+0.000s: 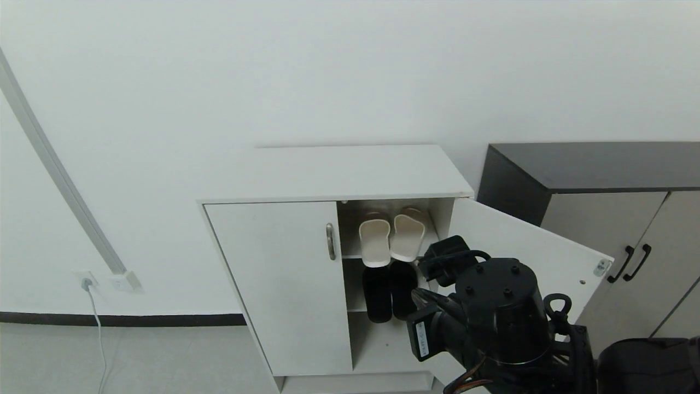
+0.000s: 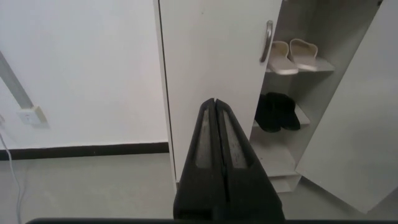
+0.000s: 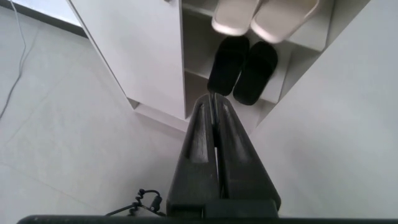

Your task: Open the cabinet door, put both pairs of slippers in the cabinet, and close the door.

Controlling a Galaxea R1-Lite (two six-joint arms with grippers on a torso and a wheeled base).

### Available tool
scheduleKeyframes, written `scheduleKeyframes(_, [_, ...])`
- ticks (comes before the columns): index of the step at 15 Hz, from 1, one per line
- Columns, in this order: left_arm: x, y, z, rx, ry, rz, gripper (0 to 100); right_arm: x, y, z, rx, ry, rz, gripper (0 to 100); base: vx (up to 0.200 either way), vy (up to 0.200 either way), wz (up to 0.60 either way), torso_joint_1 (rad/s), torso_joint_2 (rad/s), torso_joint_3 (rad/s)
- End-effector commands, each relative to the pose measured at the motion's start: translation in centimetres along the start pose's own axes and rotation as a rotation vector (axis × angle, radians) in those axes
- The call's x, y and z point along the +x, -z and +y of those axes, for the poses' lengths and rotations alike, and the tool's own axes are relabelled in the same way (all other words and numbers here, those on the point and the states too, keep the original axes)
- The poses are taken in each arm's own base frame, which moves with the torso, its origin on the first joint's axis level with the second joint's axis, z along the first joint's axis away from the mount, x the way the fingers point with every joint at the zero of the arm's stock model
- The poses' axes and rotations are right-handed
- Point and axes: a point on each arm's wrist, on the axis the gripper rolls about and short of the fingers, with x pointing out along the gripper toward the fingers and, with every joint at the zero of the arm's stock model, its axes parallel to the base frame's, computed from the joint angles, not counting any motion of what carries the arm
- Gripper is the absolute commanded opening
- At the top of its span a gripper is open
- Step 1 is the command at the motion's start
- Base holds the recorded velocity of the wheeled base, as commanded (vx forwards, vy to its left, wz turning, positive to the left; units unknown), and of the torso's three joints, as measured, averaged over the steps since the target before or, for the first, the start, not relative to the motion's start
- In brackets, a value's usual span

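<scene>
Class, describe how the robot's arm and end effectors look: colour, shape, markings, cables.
The left end effector and the right end effector are black, each with two long fingers tapering to a wedge, with greyish panels. The right arm is black, with a round cap with screws, a white label and a looped black cable.

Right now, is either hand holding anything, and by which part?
Nothing held. Left hand and right hand shut, empty; white slippers and black slippers sit in cabinet.

The cabinet (image 1: pixel 273 284) is plain white, with cream slippers (image 1: pixel 377 241), black slippers (image 1: pixel 377 293), and a grey, black-topped side cabinet (image 1: pixel 601 219).
</scene>
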Motion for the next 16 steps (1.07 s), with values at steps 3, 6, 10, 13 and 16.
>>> scheduleKeyframes(3, [0.01, 0.0, 0.0, 0.0, 0.0, 0.001, 0, 0.03, 0.01, 0.01, -0.002, 0.0, 0.0, 0, 0.0, 0.0, 0.0, 0.214, -0.53, -0.318])
scheduleKeyframes(6, [0.01, -0.02, 0.0, 0.0, 0.0, 0.0, 0, 0.0, -0.03, 0.0, -0.001, 0.001, -0.001, 0, 0.0, 0.0, 0.0, 0.23, -0.56, -0.323])
scheduleKeyframes(10, [0.01, 0.0, 0.0, 0.0, 0.0, 0.001, 0, 0.0, -0.03, 0.0, -0.002, 0.001, -0.001, 0, 0.0, 0.0, 0.0, 0.26, -0.59, -0.333])
scheduleKeyframes(13, [0.01, 0.0, 0.0, 0.0, 0.0, 0.001, 0, 0.03, 0.01, 0.01, -0.003, 0.001, 0.0, 0, 0.0, 0.0, 0.0, 0.216, -0.48, -0.261])
scheduleKeyframes(16, [0.01, -0.02, 0.0, 0.0, 0.0, 0.0, 0, 0.05, 0.0, -0.03, -0.003, 0.004, 0.0, 0, 0.0, 0.0, 0.0, 0.183, -0.38, -0.207])
